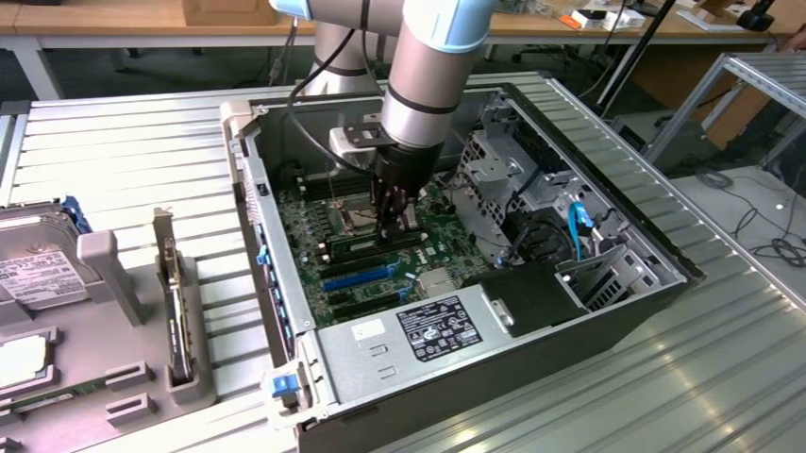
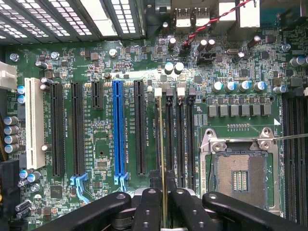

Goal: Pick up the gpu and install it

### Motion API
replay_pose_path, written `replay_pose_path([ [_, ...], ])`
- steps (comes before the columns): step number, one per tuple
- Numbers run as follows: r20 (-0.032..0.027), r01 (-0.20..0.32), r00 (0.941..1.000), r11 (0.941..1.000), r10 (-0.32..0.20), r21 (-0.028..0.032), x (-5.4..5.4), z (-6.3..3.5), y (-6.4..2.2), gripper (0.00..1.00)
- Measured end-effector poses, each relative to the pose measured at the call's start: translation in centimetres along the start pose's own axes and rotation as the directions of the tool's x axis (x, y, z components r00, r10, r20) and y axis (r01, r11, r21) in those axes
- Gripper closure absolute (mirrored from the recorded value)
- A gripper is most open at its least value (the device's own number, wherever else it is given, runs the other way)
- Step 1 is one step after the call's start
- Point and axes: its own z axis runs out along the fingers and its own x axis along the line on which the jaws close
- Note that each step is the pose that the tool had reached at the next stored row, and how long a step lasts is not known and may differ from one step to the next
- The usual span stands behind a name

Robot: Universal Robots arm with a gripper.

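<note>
Gripper (image 2: 163, 208) is closest: 2 black fingers (image 2: 146, 211), smooth & rounded, squeezed tight on the ram (image 2: 162, 144). The ram is 1 thin flat stick, seen edge-on as a skinny gold-green line. It's lined up w/ the end one of 4 long black memory slots (image 2: 180, 139); can't tell if it touches. Under it is the green board (image 2: 103, 139), bumpy w/ tiny parts. On it: 1 blue slot (image 2: 118, 127), 1 white slot (image 2: 33, 122), 1 square shiny metal socket (image 2: 238, 168). In the exterior view the arm (image 1: 422, 85) reaches into the open dark pc case (image 1: 592, 326). Further off, on the exterior view's left, 1 gray tray (image 1: 108, 274) sits on the ribbed metal table (image 1: 126, 142).
</note>
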Motion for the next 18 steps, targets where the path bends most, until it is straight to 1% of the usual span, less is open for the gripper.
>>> replay_pose_path([
  [4, -0.0001, 0.000, 1.0000, 1.0000, 0.000, -0.0033, 0.00, 0.00, 0.00, 0.86],
  [7, -0.0002, 0.000, 1.0000, 1.0000, 0.000, -0.0070, 0.00, 0.00, 0.00, 0.86],
  [8, -0.0003, 0.000, 1.0000, 0.9999, 0.000, -0.0109, 0.00, 0.00, 0.00, 0.86],
  [11, -0.0006, 0.000, 1.0000, 0.9999, 0.000, -0.0167, 0.00, 0.00, 0.00, 0.86],
  [18, -0.0015, 0.001, 1.0000, 0.9999, -0.001, -0.0172, 0.00, 0.05, -0.01, 0.86],
])
